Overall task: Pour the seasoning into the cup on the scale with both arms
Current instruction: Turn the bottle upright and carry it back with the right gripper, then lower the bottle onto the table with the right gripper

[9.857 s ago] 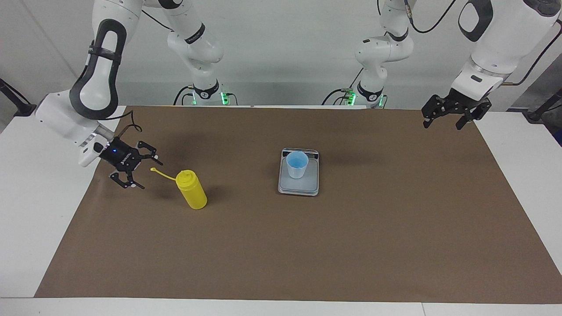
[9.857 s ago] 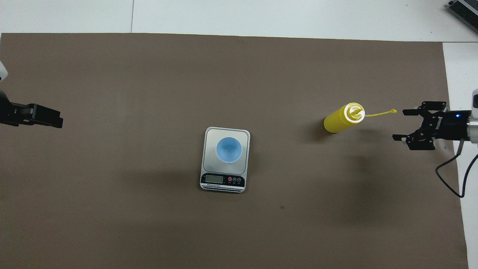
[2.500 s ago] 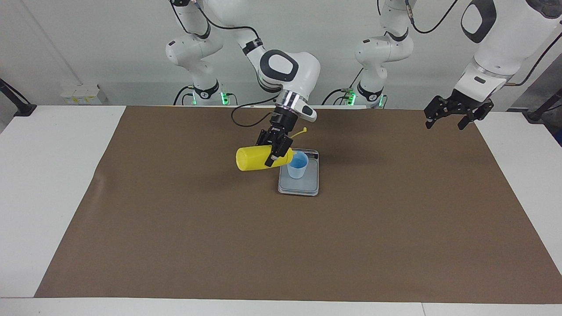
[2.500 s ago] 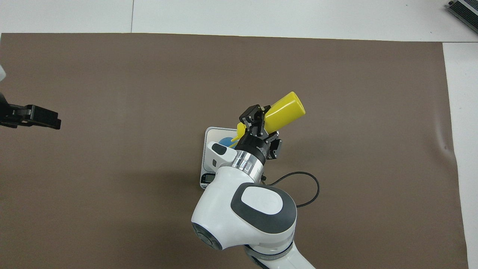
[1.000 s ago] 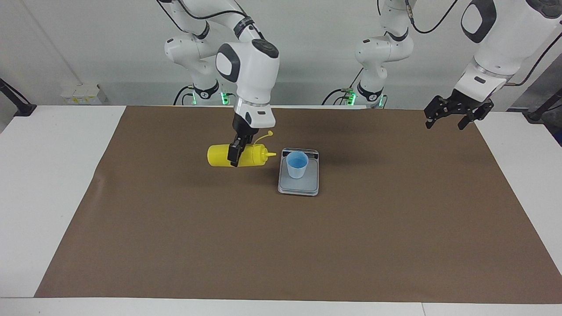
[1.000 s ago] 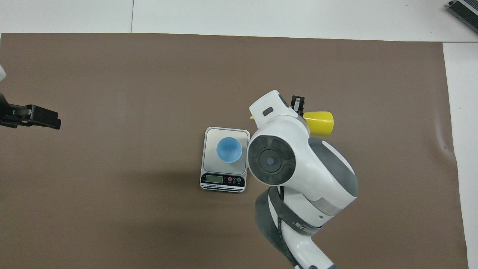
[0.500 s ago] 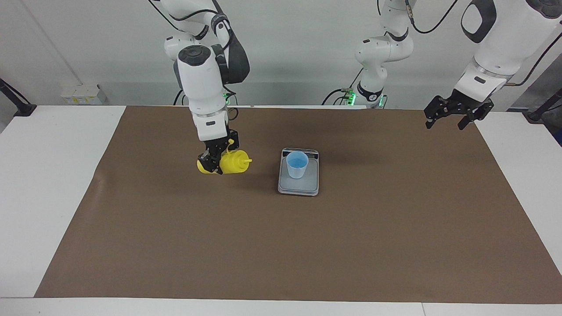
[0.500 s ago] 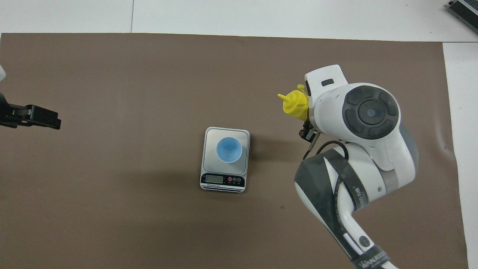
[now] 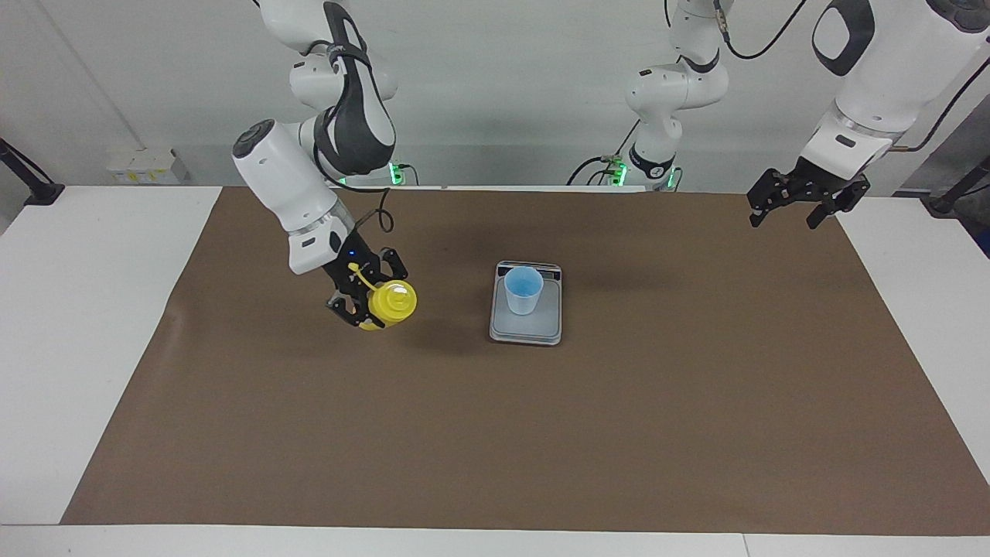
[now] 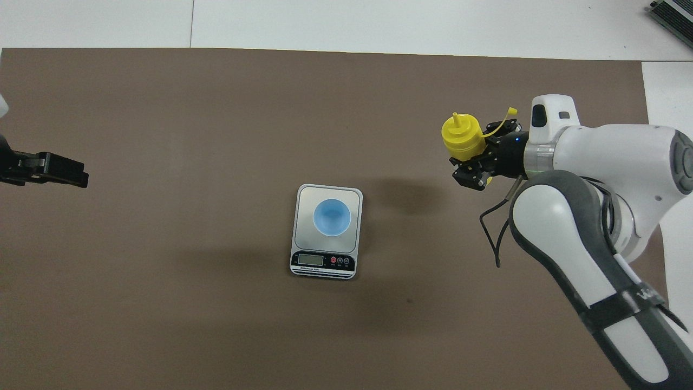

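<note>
Right gripper [image 9: 363, 298] is clamped around the seasoning [image 9: 390, 302] bottle body, roughly upright with the nozzle up, held over the brown mat [image 9: 495, 433] toward the right arm's end of the table, well apart from the scale [image 9: 526, 325]. Cup [image 9: 524, 289] sits on the scale's weighing plate, mid-table. Left gripper [image 9: 804, 201] waits in the air over the mat's edge at the left arm's end, fingers spread, holding nothing.
</note>
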You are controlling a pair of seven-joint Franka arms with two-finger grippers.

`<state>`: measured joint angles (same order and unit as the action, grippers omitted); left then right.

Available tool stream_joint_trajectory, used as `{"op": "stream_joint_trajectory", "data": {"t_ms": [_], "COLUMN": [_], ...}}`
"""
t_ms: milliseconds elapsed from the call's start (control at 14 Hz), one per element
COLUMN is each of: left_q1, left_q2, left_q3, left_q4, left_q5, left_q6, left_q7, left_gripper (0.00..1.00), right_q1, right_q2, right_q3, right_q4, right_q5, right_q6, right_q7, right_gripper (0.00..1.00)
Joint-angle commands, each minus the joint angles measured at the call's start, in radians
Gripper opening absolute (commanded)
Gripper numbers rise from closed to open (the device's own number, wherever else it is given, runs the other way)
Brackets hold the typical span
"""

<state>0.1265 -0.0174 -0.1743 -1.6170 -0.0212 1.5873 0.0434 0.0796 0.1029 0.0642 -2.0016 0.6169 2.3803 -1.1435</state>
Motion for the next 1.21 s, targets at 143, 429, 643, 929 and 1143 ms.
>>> {"op": "stream_joint_trajectory", "data": {"t_ms": [143, 429, 643, 929, 1143], "left_q1": [0.016, 0.016, 0.016, 0.016, 0.016], "left_q2": [-0.024, -0.026, -0.024, -0.024, -0.024], "left_q3": [-0.005, -0.005, -0.005, -0.007, -0.007], "left_q4": [-0.024, -0.024, -0.024, -0.024, -0.024], "left_q5": [-0.011, -0.011, -0.011, -0.011, -0.011], "left_q6": [-0.004, -0.004, -0.004, -0.004, -0.004], "left_q7": [0.013, 0.013, 0.013, 0.013, 0.013], "left_gripper": [1.00, 1.00, 1.00, 1.00, 1.00], "right_q1": [-0.096, -0.156, -0.193, -0.225, -0.231], "right_q2": [-0.023, -0.002, 0.018, 0.041, 0.075], "right_q3": [0.009, 0.009, 0.009, 0.009, 0.009], "right_q4": [-0.106, -0.160, -0.183, -0.212, -0.213], "right_q5": [0.355, 0.575, 0.696, 0.768, 0.828], "right_q6": [0.025, 0.014, -0.021, -0.065, -0.095], "right_q7": [-0.373, -0.646, -0.772, -0.893, -0.987], "right_gripper": [0.00, 0.00, 0.00, 0.00, 0.00]}}
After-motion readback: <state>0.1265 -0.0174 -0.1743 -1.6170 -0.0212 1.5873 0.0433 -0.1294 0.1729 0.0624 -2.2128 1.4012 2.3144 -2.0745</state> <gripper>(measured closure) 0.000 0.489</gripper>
